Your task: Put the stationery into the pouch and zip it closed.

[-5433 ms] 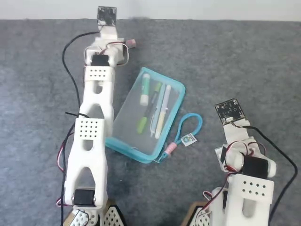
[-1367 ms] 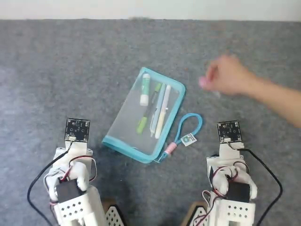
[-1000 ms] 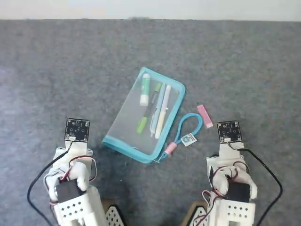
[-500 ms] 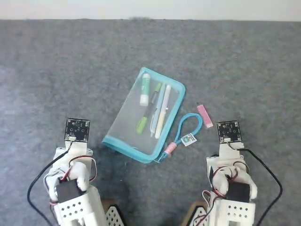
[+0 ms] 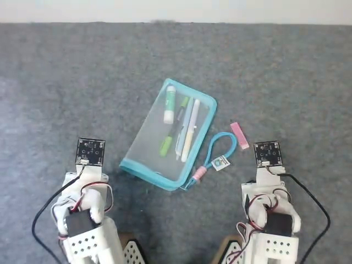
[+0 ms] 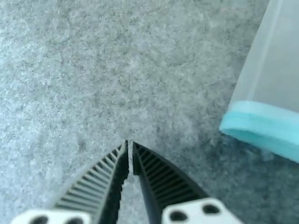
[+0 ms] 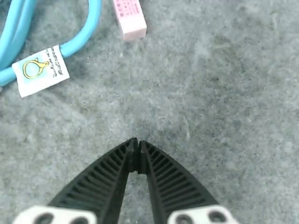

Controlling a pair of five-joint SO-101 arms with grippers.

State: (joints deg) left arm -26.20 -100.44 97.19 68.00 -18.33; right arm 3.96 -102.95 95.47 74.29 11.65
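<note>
A clear pouch (image 5: pixel 165 140) with teal edging lies mid-table, holding a green-and-white marker (image 5: pixel 169 104) and pens (image 5: pixel 190 131). Its teal wrist loop (image 5: pixel 223 146) and white tag (image 5: pixel 220 163) trail to the right. A pink eraser (image 5: pixel 238 135) lies on the carpet just right of the loop. The left arm (image 5: pixel 88 165) rests at the near left, its gripper (image 6: pixel 129 148) shut and empty over bare carpet beside the pouch corner (image 6: pixel 261 126). The right arm (image 5: pixel 268 165) rests at the near right, its gripper (image 7: pixel 138 143) shut and empty, short of the eraser (image 7: pixel 129 18) and tag (image 7: pixel 41 70).
Grey carpet (image 5: pixel 286 71) covers the whole table up to a pale wall strip (image 5: pixel 176 11) at the far edge. Both arm bases (image 5: pixel 88 242) stand at the near edge with cables hanging beside them.
The left arm pulled back from the far left to the near edge. A hand came in from the right, left the pink eraser beside the loop, and withdrew. Nothing has moved in the last second.
</note>
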